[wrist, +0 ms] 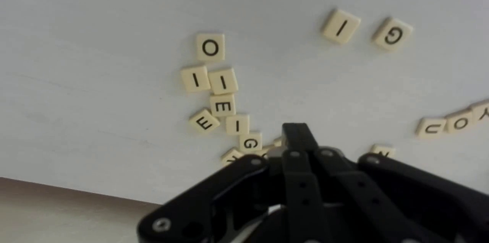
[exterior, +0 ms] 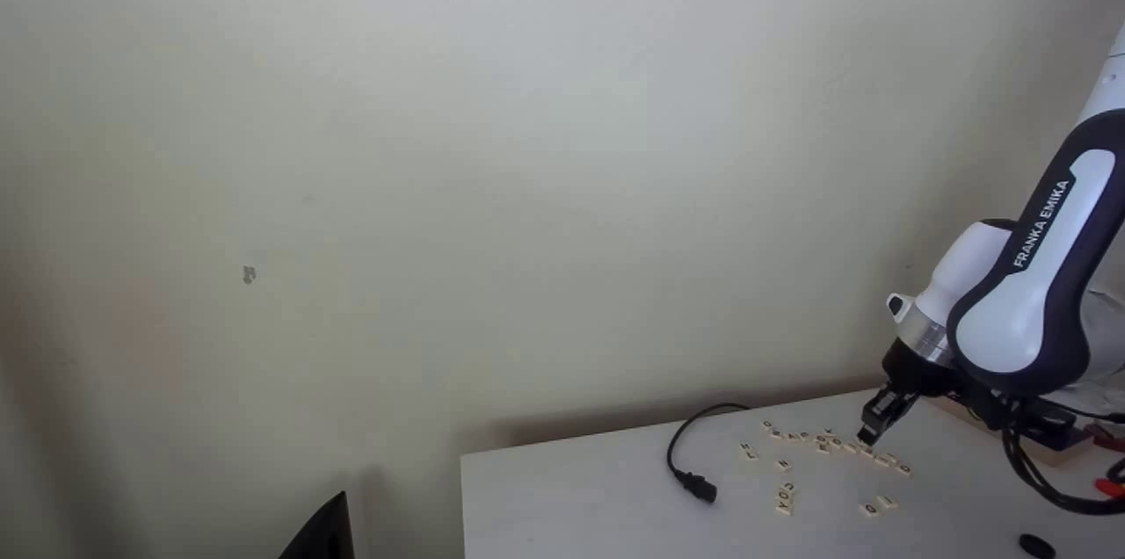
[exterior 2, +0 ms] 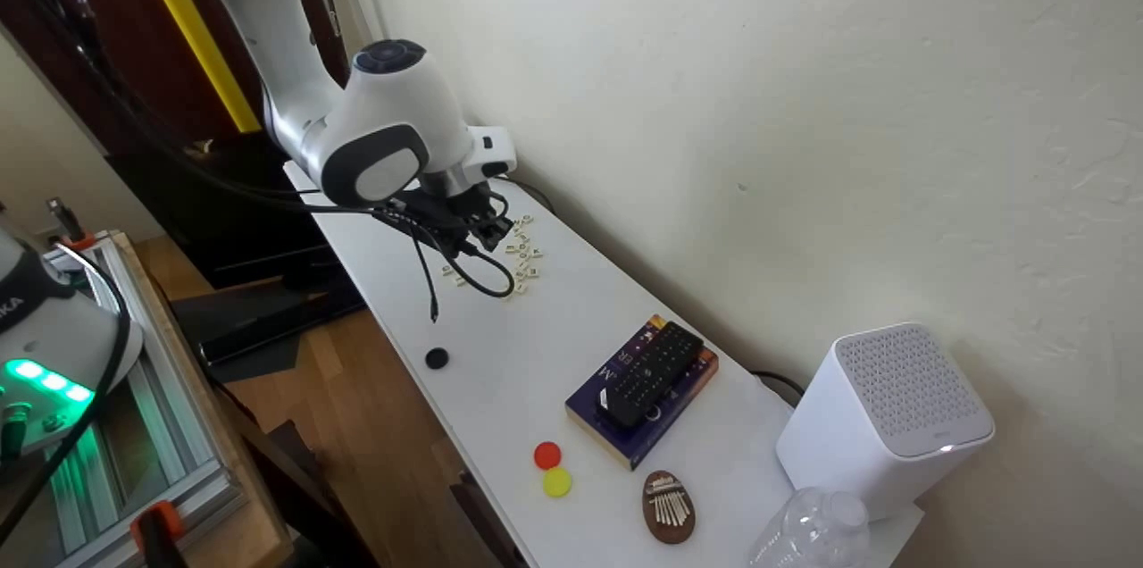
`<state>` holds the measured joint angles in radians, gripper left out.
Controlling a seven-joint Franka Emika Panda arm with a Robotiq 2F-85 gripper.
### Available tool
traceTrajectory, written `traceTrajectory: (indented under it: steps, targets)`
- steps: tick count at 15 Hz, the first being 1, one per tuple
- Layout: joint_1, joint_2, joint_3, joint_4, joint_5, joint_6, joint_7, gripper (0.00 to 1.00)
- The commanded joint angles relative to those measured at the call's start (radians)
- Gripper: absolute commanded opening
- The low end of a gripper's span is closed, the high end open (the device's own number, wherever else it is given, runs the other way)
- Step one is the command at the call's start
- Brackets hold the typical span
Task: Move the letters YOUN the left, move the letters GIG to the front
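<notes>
The cream letter tiles Y (wrist: 482,112), O (wrist: 460,121) and U (wrist: 431,127) stand in a touching row at the right of the wrist view. The N tile (wrist: 383,151) lies apart from them, partly hidden by my gripper. A G tile (wrist: 393,34) and an I tile (wrist: 341,26) lie side by side with a small gap at the upper right. Another G tile (wrist: 251,143) is in the cluster left of my fingertips. My gripper (wrist: 300,136) is shut with nothing seen between its fingers. In an exterior view the gripper (exterior: 868,434) hangs over the tile cluster.
More tiles, such as an O (wrist: 210,47) and an E (wrist: 223,106), form the cluster on the white table (exterior: 562,497). A black cable plug (exterior: 699,487) lies past the tiles. A black disc (exterior 2: 437,358) and a book with a remote (exterior 2: 652,371) are also on the table.
</notes>
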<state>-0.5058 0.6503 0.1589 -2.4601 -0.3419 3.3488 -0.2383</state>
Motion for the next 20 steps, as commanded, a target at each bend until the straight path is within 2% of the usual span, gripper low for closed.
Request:
traceTrajectory:
  steps: [1,4,7,13,16,20]
  targets:
    - [0.010,0.004,0.023,0.068,0.088,-0.032,0.101,0.00]
    - [0.047,0.018,0.008,0.128,0.135,-0.060,0.137,0.00]
    - [0.083,0.028,-0.013,0.174,0.137,-0.124,0.110,0.00]
    - [0.213,0.054,-0.134,0.238,0.146,-0.241,0.092,0.00]
    - [0.240,0.089,-0.152,0.266,0.141,-0.239,0.081,0.00]
    - [0.238,0.132,-0.139,0.285,0.137,-0.240,0.062,0.00]
